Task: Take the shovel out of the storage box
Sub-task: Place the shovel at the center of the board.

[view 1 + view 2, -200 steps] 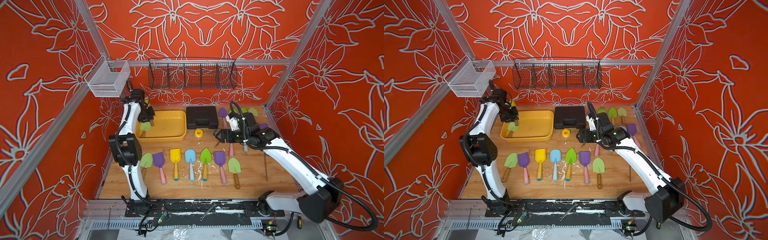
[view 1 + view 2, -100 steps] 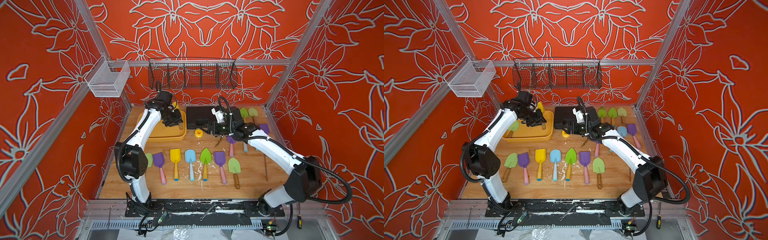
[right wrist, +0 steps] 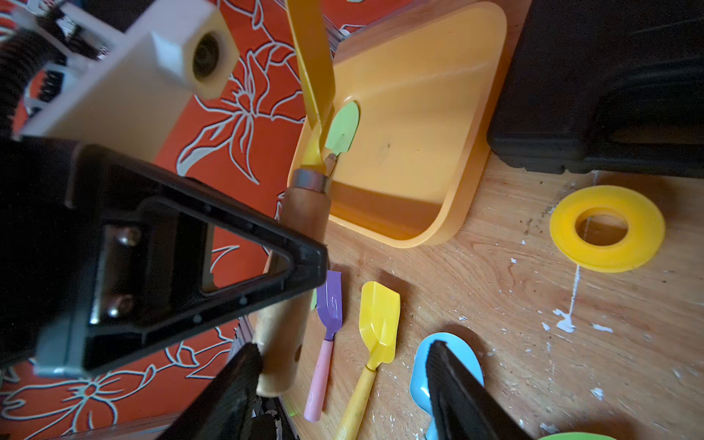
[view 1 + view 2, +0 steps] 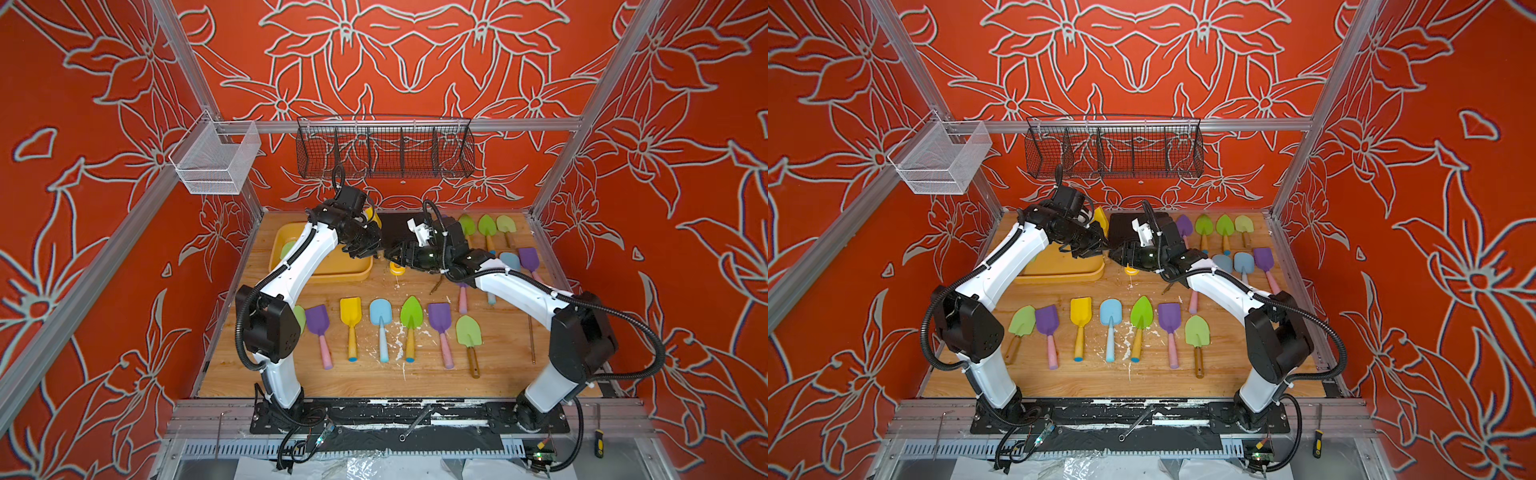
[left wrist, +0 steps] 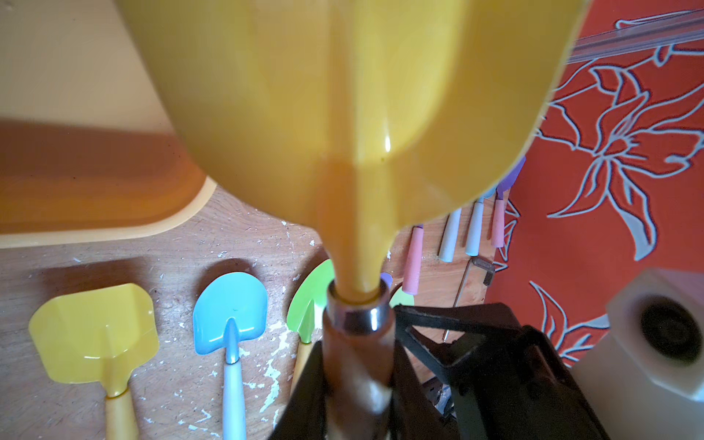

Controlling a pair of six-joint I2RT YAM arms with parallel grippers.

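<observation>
Left gripper (image 5: pixel 358 381) is clamped on the wooden handle (image 3: pixel 304 213) of the yellow shovel (image 5: pixel 343 114). The blade points upward and the shovel hangs in the air, clear of the table (image 3: pixel 495 304). The storage box (image 3: pixel 419 76) sits below and just beside this gripper; a green shovel (image 3: pixel 343 127) lies flat inside it. Right gripper (image 3: pixel 343 350) faces the left one, jaws apart. The handle's butt end is just beside one of them; contact cannot be determined. A black case (image 3: pixel 609 76) lies beyond the right gripper.
</observation>
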